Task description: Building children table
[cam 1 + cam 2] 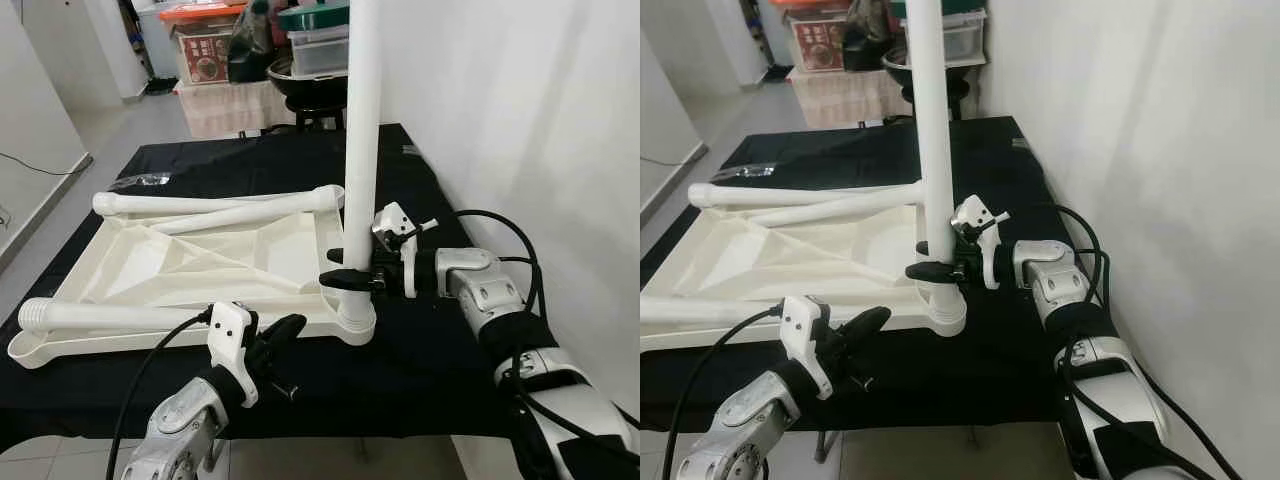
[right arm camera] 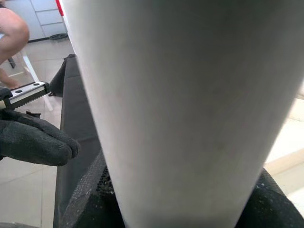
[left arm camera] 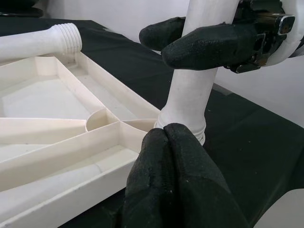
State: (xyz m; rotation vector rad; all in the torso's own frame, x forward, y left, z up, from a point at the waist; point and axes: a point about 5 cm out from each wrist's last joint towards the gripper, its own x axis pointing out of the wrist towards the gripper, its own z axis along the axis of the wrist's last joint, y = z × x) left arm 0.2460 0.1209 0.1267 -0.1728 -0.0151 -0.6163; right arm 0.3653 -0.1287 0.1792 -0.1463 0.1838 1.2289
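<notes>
Right then, my right gripper [image 1: 350, 281] was clamped on the upright white leg [image 1: 361, 130], just above where it stood in the corner of the upside-down white tabletop [image 1: 200, 262]. That tabletop lay on the black desk [image 1: 420, 350]. My left gripper [image 1: 283, 335] was pinched shut on nothing, near that corner. Three more legs [image 1: 215, 203] lay across the tabletop.
</notes>
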